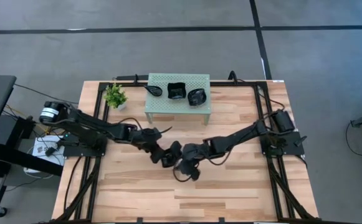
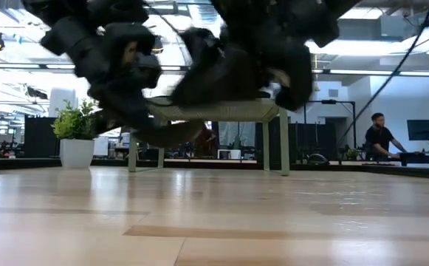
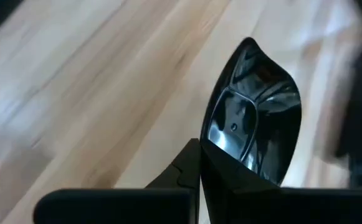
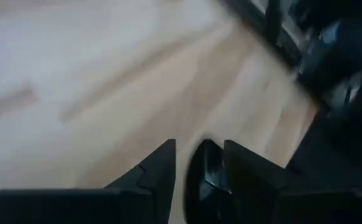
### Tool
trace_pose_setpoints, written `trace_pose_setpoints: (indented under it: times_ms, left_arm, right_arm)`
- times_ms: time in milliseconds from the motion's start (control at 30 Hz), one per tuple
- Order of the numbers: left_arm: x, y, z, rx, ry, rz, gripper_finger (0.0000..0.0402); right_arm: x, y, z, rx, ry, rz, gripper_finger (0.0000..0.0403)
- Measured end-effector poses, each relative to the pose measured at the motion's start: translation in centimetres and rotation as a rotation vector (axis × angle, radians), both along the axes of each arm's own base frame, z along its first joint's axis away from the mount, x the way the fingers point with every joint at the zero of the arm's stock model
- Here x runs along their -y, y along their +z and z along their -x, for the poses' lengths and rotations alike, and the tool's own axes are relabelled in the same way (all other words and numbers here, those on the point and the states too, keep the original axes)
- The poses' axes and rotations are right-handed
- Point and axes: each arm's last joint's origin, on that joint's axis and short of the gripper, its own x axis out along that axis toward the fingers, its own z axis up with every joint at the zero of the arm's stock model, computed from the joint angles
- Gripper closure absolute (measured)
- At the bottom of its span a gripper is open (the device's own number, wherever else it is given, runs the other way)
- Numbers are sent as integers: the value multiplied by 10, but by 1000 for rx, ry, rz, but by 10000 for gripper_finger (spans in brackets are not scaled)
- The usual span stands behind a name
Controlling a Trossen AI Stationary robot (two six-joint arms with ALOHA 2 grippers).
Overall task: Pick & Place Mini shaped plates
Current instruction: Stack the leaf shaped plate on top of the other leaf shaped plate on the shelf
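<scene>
the potted plant (image 1: pixel 115 96) stands at the desk's (image 1: pixel 230 186) eleven o'clock corner, just beside the pale green perforated stand (image 1: pixel 196 79). on that stand, from nine o'clock to three o'clock, lie a black leaf-shaped mini plate (image 1: pixel 154 90), a black squarish mini plate (image 1: pixel 176 91) and a black rounded mini plate (image 1: pixel 197 96).

the left arm reaches in from nine o'clock toward the desk's middle. the left gripper (image 1: pixel 166 155) has its jaws closed on the edge of a glossy black pointed mini plate (image 3: pixel 253 124); in the left wrist view the plate is tilted up above the wood, and its lower rim is hidden behind the jaws.

the right arm comes in from three o'clock, and the right gripper (image 1: pixel 187 169) sits just beside the left one, near the desk's centre. in the right wrist view its jaws stand narrowly apart with a small dark glossy piece (image 4: pixel 207 177) between them; blur makes it hard to say what it is or whether it is gripped.

in the low view both grippers are blurred dark masses cut off at twelve o'clock, hiding much of the stand. a person (image 2: pixel 379 137) sits far behind at three o'clock.
</scene>
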Motion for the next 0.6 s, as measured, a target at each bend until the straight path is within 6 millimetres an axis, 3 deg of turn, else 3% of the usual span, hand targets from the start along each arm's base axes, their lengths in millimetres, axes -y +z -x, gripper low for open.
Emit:
trace_pose_setpoints:
  times_ms: [167,600]
  left_arm:
    - [3,8,-13,29,-16,39,395]
    - [2,9,-11,26,-3,42,396]
  right_arm:
    - [2,-1,1,-102,-8,24,287]
    - [3,4,3,-126,-23,8,293]
